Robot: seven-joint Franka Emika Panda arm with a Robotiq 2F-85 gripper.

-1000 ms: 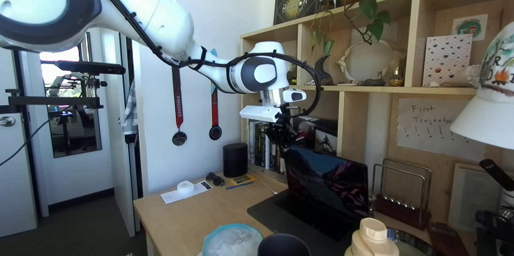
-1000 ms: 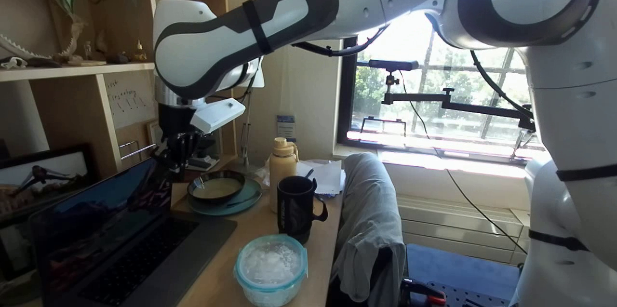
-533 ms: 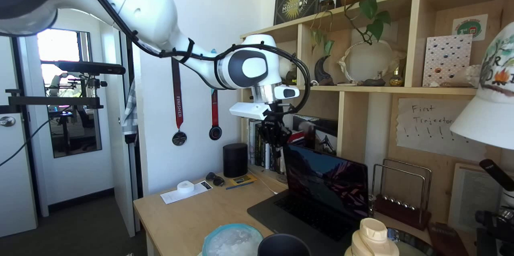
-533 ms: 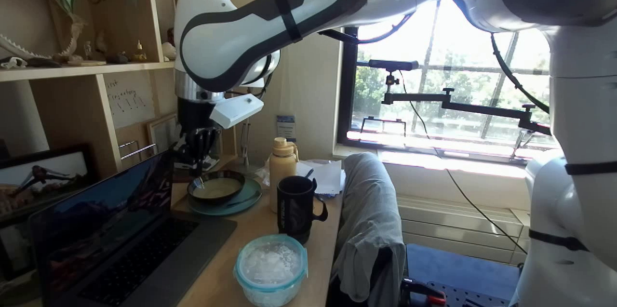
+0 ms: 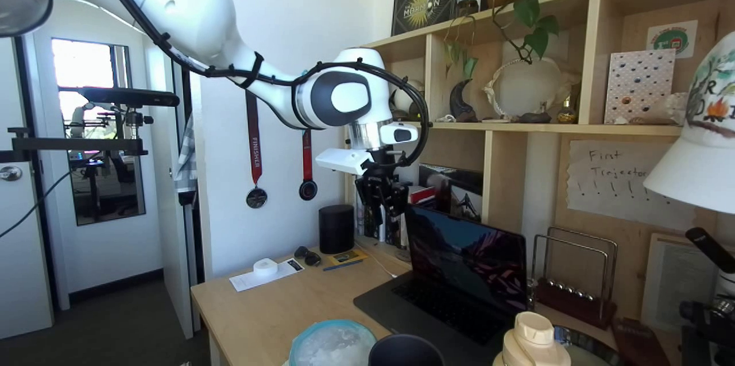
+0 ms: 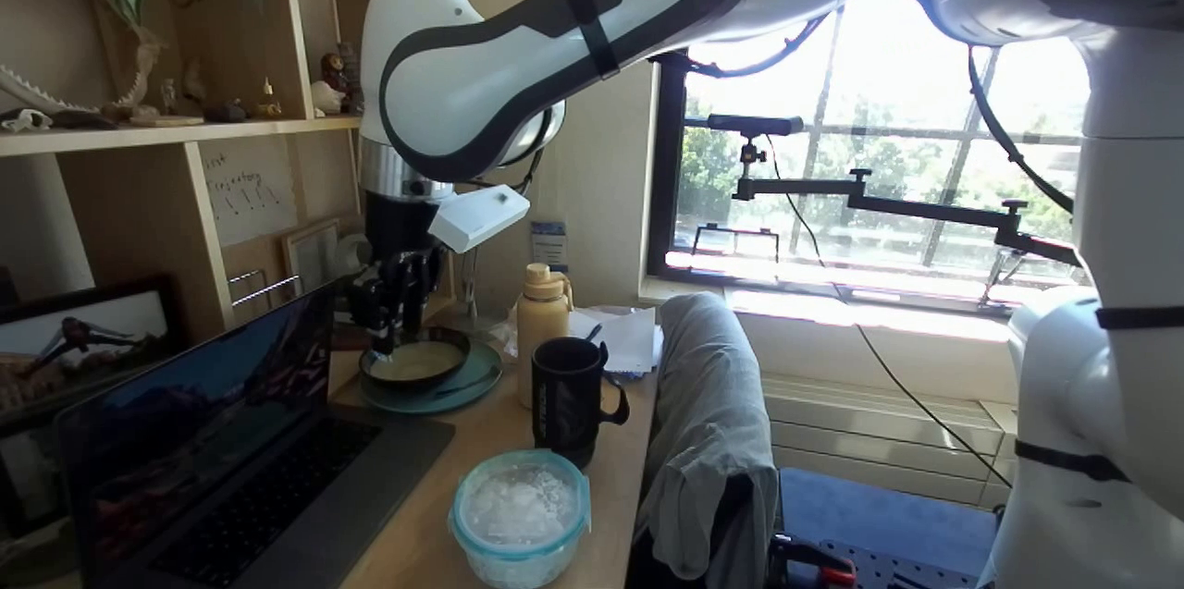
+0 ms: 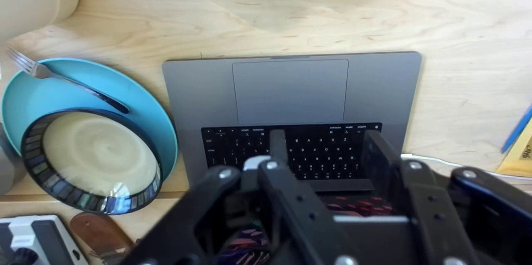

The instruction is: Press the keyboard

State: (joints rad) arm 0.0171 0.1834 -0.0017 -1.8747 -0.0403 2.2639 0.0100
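Observation:
The keyboard (image 7: 320, 152) is the black key field of an open grey laptop lying on the wooden desk. It also shows in both exterior views (image 5: 448, 305) (image 6: 268, 501), below the raised dark screen (image 5: 465, 262). My gripper (image 7: 324, 140) is open and empty, with its two black fingers apart and pointing down. In the wrist view the fingers overlap the key field and hide part of it. In an exterior view the gripper (image 5: 387, 216) hangs high, near the screen's top edge; it also shows in an exterior view (image 6: 396, 330). It is well above the keys, not touching them.
The laptop screen (image 6: 203, 441) stands upright below the gripper. A bowl (image 7: 91, 157) on a blue plate (image 7: 141, 102), a black mug (image 6: 566, 395), a yellow bottle (image 6: 544, 321) and a lidded container (image 6: 521, 515) stand around the laptop. A wooden shelf (image 5: 488, 170) is behind.
The arm and gripper have moved back from the laptop screen: leftward in an exterior view, rightward in an exterior view. The laptop and other objects have not moved.

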